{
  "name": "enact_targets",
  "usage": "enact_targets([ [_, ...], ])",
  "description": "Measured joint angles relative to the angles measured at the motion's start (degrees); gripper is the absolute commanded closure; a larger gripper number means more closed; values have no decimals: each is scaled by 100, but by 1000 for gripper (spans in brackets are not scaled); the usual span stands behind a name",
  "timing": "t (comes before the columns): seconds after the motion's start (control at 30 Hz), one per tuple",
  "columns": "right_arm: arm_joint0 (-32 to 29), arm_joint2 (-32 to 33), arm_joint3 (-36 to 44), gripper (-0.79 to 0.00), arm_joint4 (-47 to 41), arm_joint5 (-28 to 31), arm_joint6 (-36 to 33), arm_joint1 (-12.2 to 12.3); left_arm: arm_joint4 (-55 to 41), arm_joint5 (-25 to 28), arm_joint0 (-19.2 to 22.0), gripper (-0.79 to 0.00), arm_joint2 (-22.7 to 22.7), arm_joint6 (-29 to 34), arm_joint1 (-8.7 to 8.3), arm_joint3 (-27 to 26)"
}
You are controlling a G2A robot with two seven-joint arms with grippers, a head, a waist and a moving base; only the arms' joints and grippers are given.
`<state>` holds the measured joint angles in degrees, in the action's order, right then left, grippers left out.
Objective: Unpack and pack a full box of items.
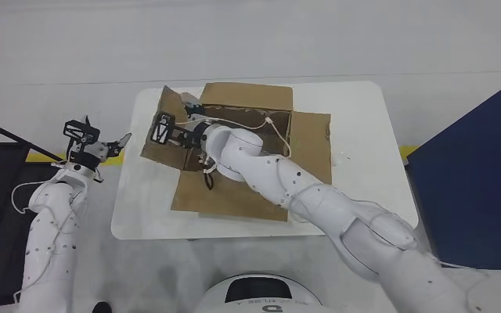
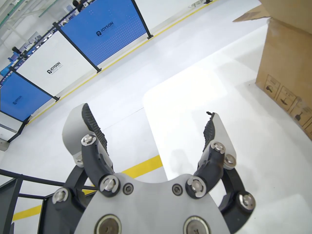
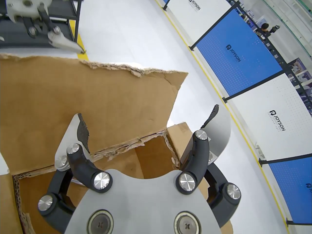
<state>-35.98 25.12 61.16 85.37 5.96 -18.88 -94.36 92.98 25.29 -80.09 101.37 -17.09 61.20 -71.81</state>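
White table [image 1: 368, 117], open box [image 1: 250, 98], right claw [image 3: 147, 120] apart above flap [image 3: 85, 93], left claw [image 2: 148, 122] apart past table edge

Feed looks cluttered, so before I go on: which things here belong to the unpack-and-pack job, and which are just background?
Job:
cardboard box, flaps open
white table under it
right gripper, jaws open over a box flap
left gripper, jaws open, beside the table

Lying about:
blue and white barrier panels
yellow floor line
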Motion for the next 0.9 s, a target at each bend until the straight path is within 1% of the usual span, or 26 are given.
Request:
enact_targets([
  [0.1,188,-237,-458,-785,-116,-31,-157,-310,-6,145,45,-785,122,-48,-41,154],
  [0.2,313,-290,-802,-785,-295,25,-319,-531,7,240,166,-785,113,-1,-63,272],
  [0.27,349,-234,-871,-785,-481,178,-392,-610,42,300,274,-785,67,55,-74,291],
  [0.33,328,-104,-795,-785,-674,379,-334,-605,61,360,362,-785,34,101,-85,258],
  [0.4,228,157,-576,-785,-930,730,-156,-504,57,465,454,-785,-7,171,-96,180],
  [0.47,63,449,-282,-785,-1048,1079,-9,-341,83,559,534,-785,-64,266,-105,80],
  [0.57,-396,1109,467,-785,-1040,1794,14,54,175,628,688,-785,-204,468,-111,-85],
  [0.6,-656,1433,866,-785,-975,2074,-94,234,142,651,757,-785,-271,539,-105,-124],
  [0.67,-1148,1970,1571,-785,-878,2468,-345,501,54,704,830,-785,-346,605,-96,-144],
  [0.7,-1531,2349,2089,-785,-833,2720,-560,669,43,712,836,-785,-354,610,-95,-144],
  [0.8,-2477,3219,3302,-785,-834,3298,-1109,988,49,709,830,-785,-348,604,-96,-141],
  [0.87,-2833,3535,3752,-785,-849,3445,-1251,1049,50,708,830,-785,-348,604,-96,-141],
  [0.9,-2856,3543,3802,-785,-851,3438,-1250,1048,50,708,830,-785,-348,604,-96,-141],
])
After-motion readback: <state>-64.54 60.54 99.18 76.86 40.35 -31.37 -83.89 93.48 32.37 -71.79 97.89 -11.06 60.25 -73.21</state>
